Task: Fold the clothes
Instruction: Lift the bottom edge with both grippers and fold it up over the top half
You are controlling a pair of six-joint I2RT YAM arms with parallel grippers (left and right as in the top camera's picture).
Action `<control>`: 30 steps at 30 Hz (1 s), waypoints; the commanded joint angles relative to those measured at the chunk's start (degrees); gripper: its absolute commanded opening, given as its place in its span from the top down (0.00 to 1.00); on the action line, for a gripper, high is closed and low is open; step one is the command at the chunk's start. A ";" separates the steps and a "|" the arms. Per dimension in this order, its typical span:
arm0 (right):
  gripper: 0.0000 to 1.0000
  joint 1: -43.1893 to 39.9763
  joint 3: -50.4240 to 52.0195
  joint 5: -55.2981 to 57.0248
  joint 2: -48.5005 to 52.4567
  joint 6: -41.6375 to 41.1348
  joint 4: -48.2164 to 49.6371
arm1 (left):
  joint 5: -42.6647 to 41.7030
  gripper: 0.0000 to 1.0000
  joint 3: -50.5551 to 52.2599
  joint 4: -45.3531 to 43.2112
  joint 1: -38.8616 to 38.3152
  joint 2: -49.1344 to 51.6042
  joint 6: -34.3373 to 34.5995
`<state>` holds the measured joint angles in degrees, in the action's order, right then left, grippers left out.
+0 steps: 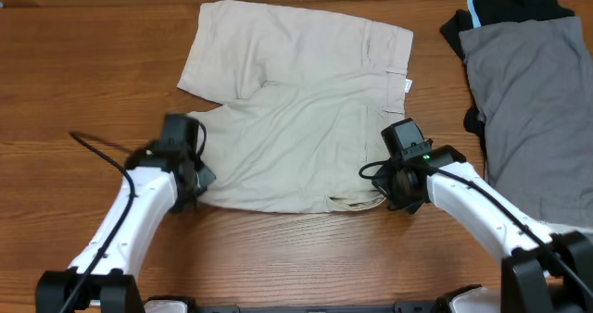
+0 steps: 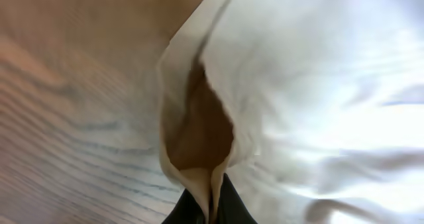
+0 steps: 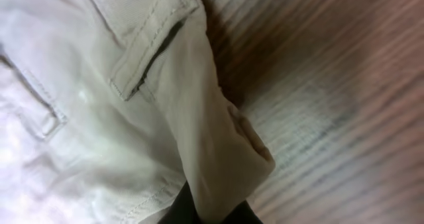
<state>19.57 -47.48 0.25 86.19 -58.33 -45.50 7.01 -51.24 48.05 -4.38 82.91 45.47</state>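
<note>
The shorts [image 1: 296, 118] lie spread flat in the middle of the desk [image 1: 74, 72], with the waistband [image 1: 397, 63] toward my right and the legs toward my left. They sit well apart from the grey garment [image 1: 528, 109] and the black garment [image 1: 510, 7] at the far right. The cloth is a pale cream khaki, a matte woven cotton with plain stitched seams. A belt loop [image 3: 142, 48] shows in the right wrist view, and a small white label [image 1: 409, 84] pokes out at the waistband edge.

My left jaws are clamped on the near leg hem at its corner. In the left wrist view the cloth rises from between the dark fingers [image 2: 233, 211] and the hem gapes open above them. My right jaws are clamped on the near waistband corner, with a thick fold pinched between them.

I expect the shorts to be light, soft and limp, so they will sag between my two holds if I lift. The waistband end looks doubled and stiffer, so it should grip securely. The hem is thin and its layers part, so I may hold only one layer there. The cotton is not fragile or slippery, though it will likely drag on the wood. The two near corners seem the right places to hold for carrying this edge over to the far one.
</note>
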 commanded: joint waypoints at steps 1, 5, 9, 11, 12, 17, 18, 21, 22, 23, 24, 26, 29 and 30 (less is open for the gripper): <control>0.96 -0.11 -0.17 1.03 -6.69 1.88 -2.43 | 1.42 0.96 -8.61 4.68 0.31 -0.55 -6.78; 0.96 -0.98 -2.95 1.03 -14.40 3.78 -9.55 | 5.05 0.96 -16.96 12.61 0.31 -0.57 -6.73; 0.96 -2.80 -7.76 1.03 -22.25 6.32 -18.43 | 7.06 0.96 -23.80 19.89 0.31 -1.22 -6.78; 0.96 -3.39 -9.92 1.01 -24.57 6.34 -21.97 | 7.10 0.96 -25.44 22.10 0.28 -2.08 -6.75; 0.96 -3.61 -11.15 1.01 -25.62 6.73 -23.87 | 7.13 0.96 -26.01 22.93 0.31 -2.60 -6.78; 0.96 -3.63 -16.65 0.98 -29.14 7.32 -33.38 | 7.15 0.96 -27.56 26.51 0.28 -6.23 -8.04; 0.96 -3.63 -17.55 0.94 -29.57 7.28 -35.04 | 7.28 0.96 -27.82 27.30 0.28 -7.39 -8.31; 0.96 -3.63 -19.65 -0.15 -30.97 6.86 -39.74 | 8.76 0.96 -28.48 28.98 0.24 -10.73 -8.28; 0.96 -3.63 -19.71 -0.24 -31.32 6.21 -40.70 | 9.38 0.96 -28.65 29.03 0.24 -11.96 -8.26; 0.96 -3.63 -19.71 -0.24 -31.63 5.68 -41.59 | 9.75 0.96 -28.70 28.52 0.24 -13.18 -8.28; 0.96 -3.63 -19.67 0.13 -31.61 5.62 -42.03 | 9.77 0.96 -28.70 27.82 0.24 -14.03 -8.31; 0.96 -3.63 -19.30 1.66 -31.28 5.29 -41.88 | 9.70 0.96 -28.70 25.70 0.24 -15.04 -8.28; 0.96 -3.63 -18.38 4.46 -29.40 3.08 -41.38 | 8.72 0.96 -28.52 21.68 0.20 -14.34 -8.35; 0.96 -3.65 -17.86 4.87 -28.46 2.64 -41.00 | 7.96 0.96 -28.44 20.17 0.17 -13.55 -8.87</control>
<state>16.86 -65.71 -3.90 56.10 -53.69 -86.19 8.80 -78.41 71.33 -4.91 67.94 38.52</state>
